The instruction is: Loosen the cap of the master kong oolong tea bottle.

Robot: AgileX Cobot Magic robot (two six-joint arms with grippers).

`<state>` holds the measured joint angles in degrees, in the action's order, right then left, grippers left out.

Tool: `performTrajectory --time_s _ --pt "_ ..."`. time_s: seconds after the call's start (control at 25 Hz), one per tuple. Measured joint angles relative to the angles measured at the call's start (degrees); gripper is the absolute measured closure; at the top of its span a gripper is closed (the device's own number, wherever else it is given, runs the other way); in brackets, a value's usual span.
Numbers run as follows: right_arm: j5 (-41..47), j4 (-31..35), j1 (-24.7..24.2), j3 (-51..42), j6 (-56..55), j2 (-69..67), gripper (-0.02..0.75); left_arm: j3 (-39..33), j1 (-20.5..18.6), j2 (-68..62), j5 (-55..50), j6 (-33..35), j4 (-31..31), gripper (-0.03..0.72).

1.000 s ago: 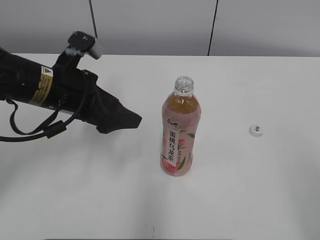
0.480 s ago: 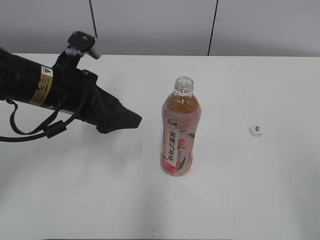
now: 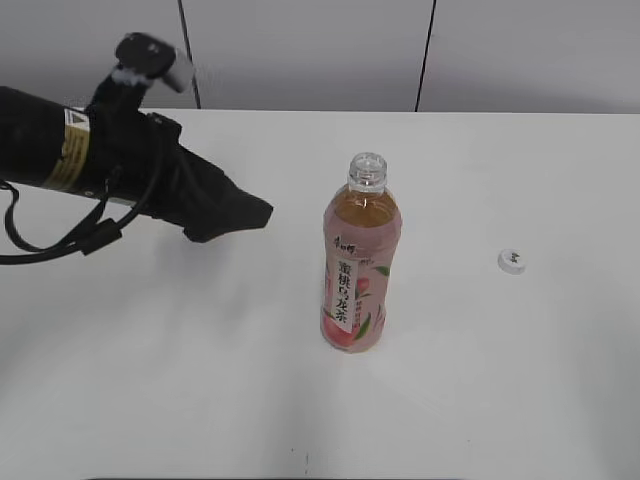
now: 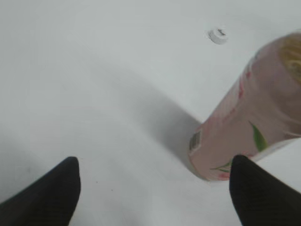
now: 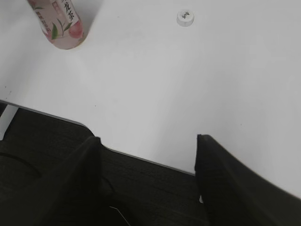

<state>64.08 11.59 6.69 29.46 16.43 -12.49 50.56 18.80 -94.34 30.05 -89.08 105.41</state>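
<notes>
- A white table [image 3: 150,380] fills most of the exterior view; its surface is smooth and matte, with soft grey shadows across it.
- A few tiny dark specks [image 3: 305,460] sit near the table's front edge.
- Behind the table stands a pale grey wall [image 3: 300,50] made of panels, split by two thin dark vertical seams [image 3: 428,55].
- In the right wrist view, the table edge [image 5: 141,157] runs at a slant, with dark floor [image 5: 42,141] below it.
</notes>
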Motion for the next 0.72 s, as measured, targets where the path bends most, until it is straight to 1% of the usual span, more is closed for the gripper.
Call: performTrajectory --time_s 0.24,0.72 --pt "0.00 0.00 0.00 0.00 0.00 0.00 0.266 0.00 -0.34 4.58 -6.73 -1.07 0.00 0.101" --pt "0.00 0.05 0.00 0.00 0.00 0.00 0.266 -0.05 -0.52 5.58 -7.57 -2.45 -0.25 0.101"
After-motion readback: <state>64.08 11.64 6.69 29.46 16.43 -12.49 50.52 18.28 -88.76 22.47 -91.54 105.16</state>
